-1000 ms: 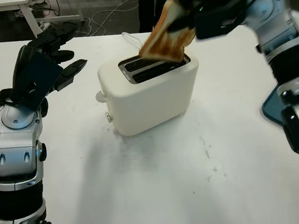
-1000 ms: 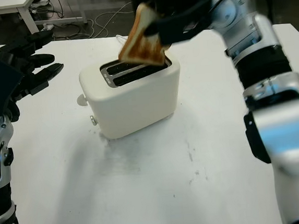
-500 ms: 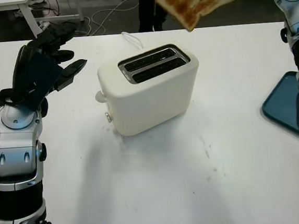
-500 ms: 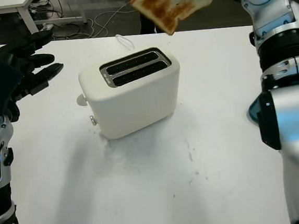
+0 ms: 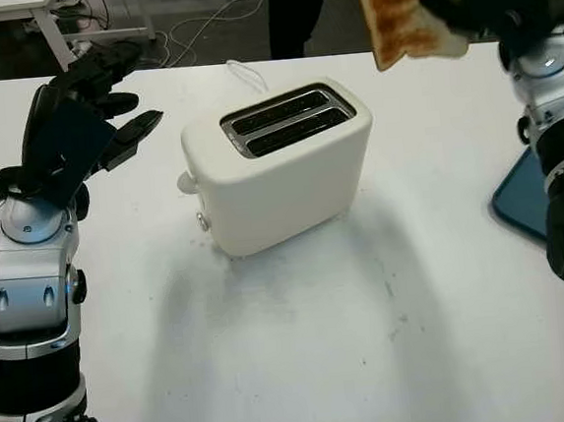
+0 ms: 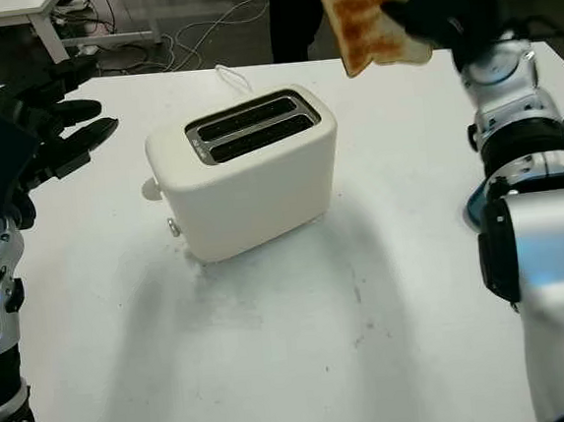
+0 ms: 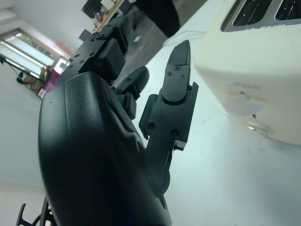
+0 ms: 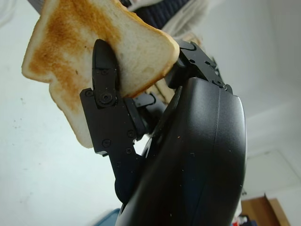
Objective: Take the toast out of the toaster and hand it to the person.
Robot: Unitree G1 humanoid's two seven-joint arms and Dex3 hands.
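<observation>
I have the toast [image 5: 411, 17] grasped in my right hand [image 5: 486, 1], raised in the air above the far edge of the surface [image 5: 304, 347], toward its right side. In the right wrist view, one black finger [image 8: 107, 101] presses across the browned face of the slice while the others back it from behind, so the slice is pinched between them. The slice stands roughly on edge, its toasted face turned toward the toaster [image 5: 278, 167].

The toaster is cream-white and sits near the middle of the surface, a bit toward the far edge, with both slots on top showing dark. Its white cord [image 5: 245, 73] trails off toward the far edge. The toast is well apart from the toaster, up and to the right of it.

My left hand [image 5: 76, 120] is released, holding nothing, and hangs above the surface near the far left corner, beside the toaster but not touching it.

A blue tray [image 5: 526, 195] lies at the right edge. A person's dark legs [image 5: 294, 12] stand beyond the far edge.
</observation>
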